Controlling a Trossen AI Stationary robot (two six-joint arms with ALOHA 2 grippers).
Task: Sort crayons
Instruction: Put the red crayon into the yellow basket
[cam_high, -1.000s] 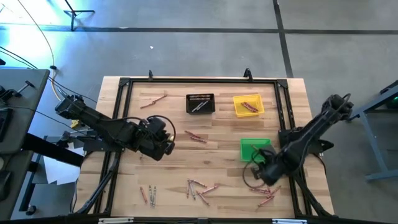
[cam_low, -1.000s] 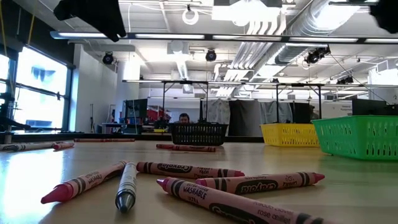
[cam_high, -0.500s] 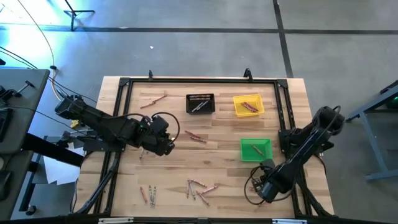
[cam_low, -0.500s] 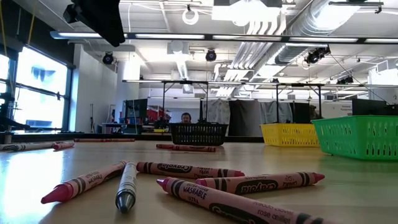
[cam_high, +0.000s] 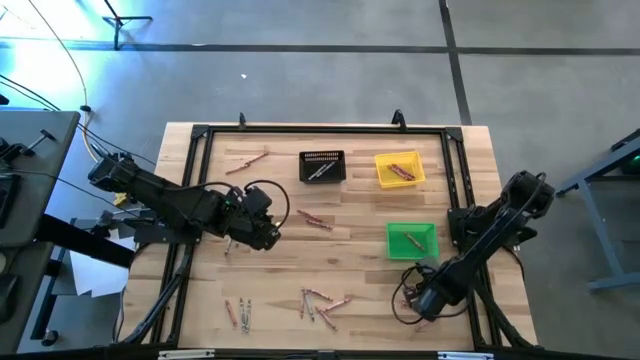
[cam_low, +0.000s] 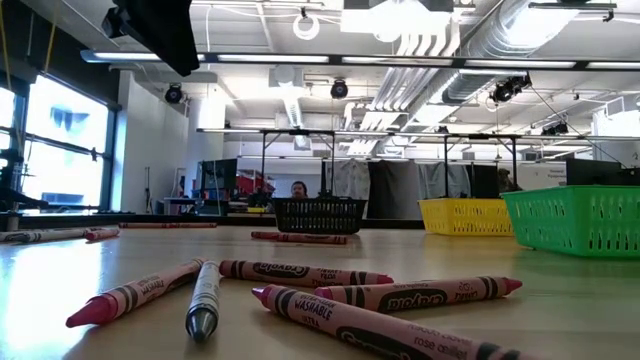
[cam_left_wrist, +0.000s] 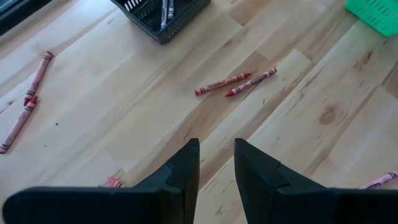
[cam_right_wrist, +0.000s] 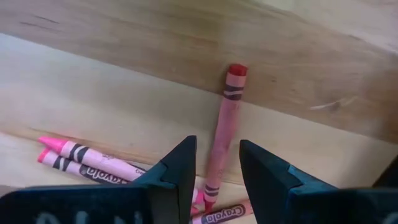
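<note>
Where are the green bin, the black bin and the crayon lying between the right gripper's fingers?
green bin (cam_high: 430, 231): high view, its right rim.
black bin (cam_low: 318, 215): low view, its mesh front wall.
crayon (cam_right_wrist: 225, 124): right wrist view, mid-shaft, ahead of the right gripper (cam_right_wrist: 217, 163).

floor (cam_high: 300, 60): grey concrete | windows (cam_low: 60, 150): bright | ceiling ducts (cam_low: 420, 60): exposed

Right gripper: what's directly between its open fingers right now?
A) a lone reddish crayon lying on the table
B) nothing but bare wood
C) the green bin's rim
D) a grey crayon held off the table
A: the right wrist view shows the right gripper open, straddling a reddish crayon that lies flat on the table.
</note>
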